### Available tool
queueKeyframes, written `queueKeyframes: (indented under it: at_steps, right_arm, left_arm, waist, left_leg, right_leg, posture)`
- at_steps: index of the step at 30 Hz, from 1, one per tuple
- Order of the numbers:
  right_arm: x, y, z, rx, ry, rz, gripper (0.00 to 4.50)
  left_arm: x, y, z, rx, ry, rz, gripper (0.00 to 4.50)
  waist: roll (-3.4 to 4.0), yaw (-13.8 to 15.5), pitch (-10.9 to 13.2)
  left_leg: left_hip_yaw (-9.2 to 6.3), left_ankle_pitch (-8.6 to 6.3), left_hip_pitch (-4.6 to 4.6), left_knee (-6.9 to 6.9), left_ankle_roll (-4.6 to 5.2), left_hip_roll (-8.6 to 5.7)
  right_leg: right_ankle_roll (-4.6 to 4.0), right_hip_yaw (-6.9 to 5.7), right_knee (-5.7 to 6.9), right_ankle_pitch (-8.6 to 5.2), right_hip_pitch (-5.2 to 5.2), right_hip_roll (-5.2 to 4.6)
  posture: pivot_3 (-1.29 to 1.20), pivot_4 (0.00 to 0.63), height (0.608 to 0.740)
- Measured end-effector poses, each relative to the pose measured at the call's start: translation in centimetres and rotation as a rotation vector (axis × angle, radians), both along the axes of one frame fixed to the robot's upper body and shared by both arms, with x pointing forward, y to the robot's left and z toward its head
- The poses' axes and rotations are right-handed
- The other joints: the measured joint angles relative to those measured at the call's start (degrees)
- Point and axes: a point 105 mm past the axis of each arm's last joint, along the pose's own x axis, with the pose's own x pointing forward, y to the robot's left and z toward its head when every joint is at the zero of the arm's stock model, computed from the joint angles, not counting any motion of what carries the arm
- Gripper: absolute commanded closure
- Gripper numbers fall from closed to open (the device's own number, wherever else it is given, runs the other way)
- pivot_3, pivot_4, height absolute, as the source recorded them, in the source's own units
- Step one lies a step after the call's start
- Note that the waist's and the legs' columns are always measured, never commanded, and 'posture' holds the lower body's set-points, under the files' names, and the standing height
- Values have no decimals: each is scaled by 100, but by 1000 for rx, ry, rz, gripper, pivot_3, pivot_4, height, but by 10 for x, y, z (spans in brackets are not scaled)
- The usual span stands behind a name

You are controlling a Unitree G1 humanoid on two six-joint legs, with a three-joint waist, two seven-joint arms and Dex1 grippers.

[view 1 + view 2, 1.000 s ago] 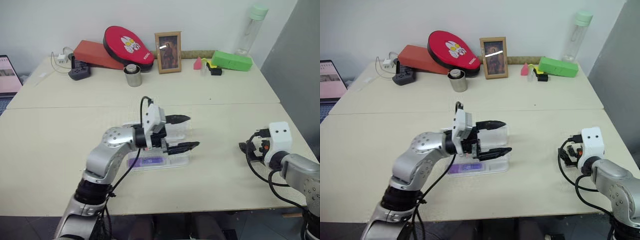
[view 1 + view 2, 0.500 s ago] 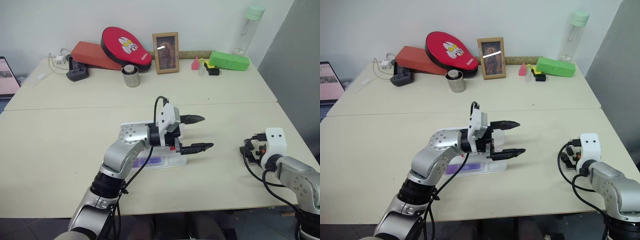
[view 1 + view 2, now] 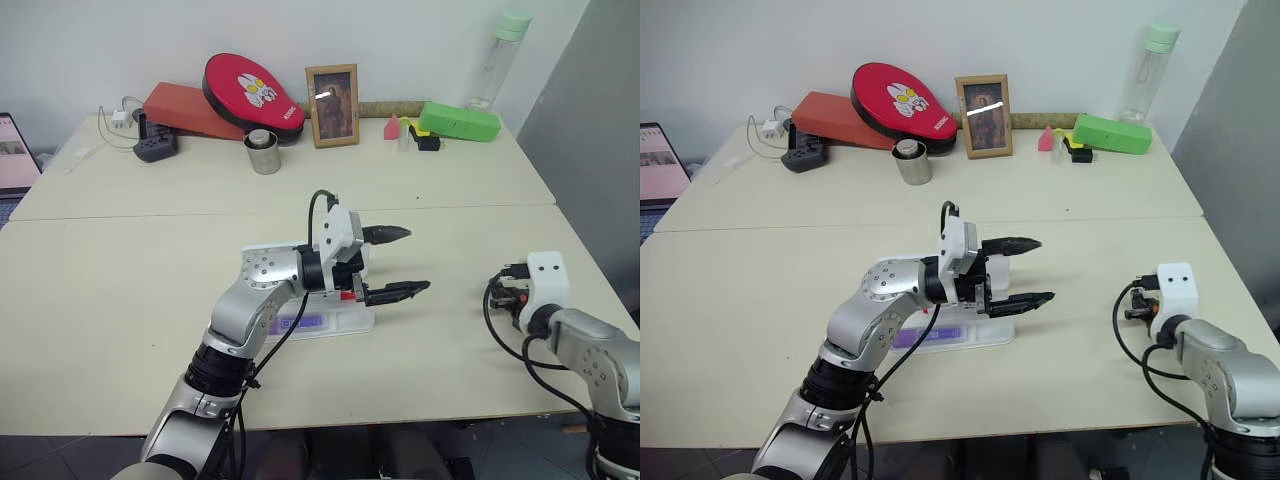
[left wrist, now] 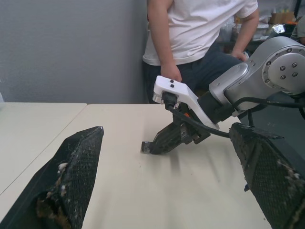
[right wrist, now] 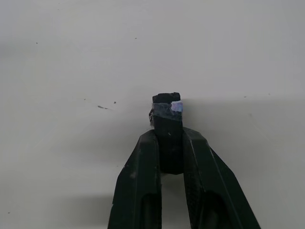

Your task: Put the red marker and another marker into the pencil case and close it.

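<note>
Held the left gripper (image 3: 413,260), the nearer one, spread and empty just over the pencil case (image 3: 350,320), long axis across the table, purple marker (image 3: 303,322) inside; clamped the right gripper (image 5: 169,143), well apart rightward, on a dark stub (image 5: 167,109).

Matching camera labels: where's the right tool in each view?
Left eye: right tool at the right side, low on the table.
Right eye: same place, tool near the table's right edge.
Left wrist: near centre, tip down on the tabletop.
Right wrist: fingers rise from the bottom, closed around a dark taped piece.
Shared landmark: the cream table.
</note>
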Motion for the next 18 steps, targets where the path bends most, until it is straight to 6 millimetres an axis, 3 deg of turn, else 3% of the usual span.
queueKeyframes:
  at_steps: [2, 5, 7, 10, 11, 13, 18]
  right_arm:
    - [3, 1, 7, -14, -27, 38, 4230]
    - [14, 20, 40, -86, -130, 251, 4230]
    - [12, 48, 55, -115, -178, 485, 4230]
    - [-3, 108, 70, -64, -238, 875, 4230]
    - [-10, 126, 71, -56, -234, 1014, 4230]
    - [-20, 145, 68, -59, -197, 1191, 4230]
    - [-15, 173, 55, -63, -149, 1360, 4230]
  left_arm:
    - [0, 1, -2, 13, 1, -1, 0]
    - [2, 11, -5, 43, -5, 24, 0]
    - [0, 23, -9, 65, -2, 53, 0]
    - [-5, 46, -18, 113, 18, 109, 0]
    - [-10, 55, -21, 126, 31, 124, 0]
    - [-17, 71, -26, 167, 51, 151, 0]
    - [-28, 107, -36, 253, 98, 230, 0]
  waist:
    - [0, -4, 0]
    - [3, -20, 0]
    - [4, -28, 0]
    - [3, -80, 1]
    - [3, -71, 1]
    - [3, -49, 1]
    - [-2, 4, 4]
  left_leg:
    - [0, 0, 0, 0, 0, 1]
    - [2, 0, 6, -5, 1, 4]
    - [0, -1, 6, -5, 1, 12]
    - [-8, -1, 14, -7, 1, 27]
    - [-12, -1, 14, -5, 1, 30]
    - [-16, -1, 15, -4, 1, 42]
    - [-11, 0, 12, 0, 0, 58]
  right_leg:
    - [0, 0, 1, 0, -1, 1]
    - [0, 3, -2, 0, -1, 8]
    - [0, 4, -5, -1, -2, 19]
    - [-2, 5, -2, -2, -2, 32]
    - [-3, -2, -2, -2, 0, 32]
    - [-4, -4, -4, -1, 4, 29]
    - [-7, 1, -8, 1, 5, 22]
  posture:
    - [0, 150, 740]
    - [0, 150, 740]
    - [0, 150, 740]
    - [0, 150, 740]
    - [0, 150, 740]
    - [0, 150, 740]
    - [0, 150, 740]
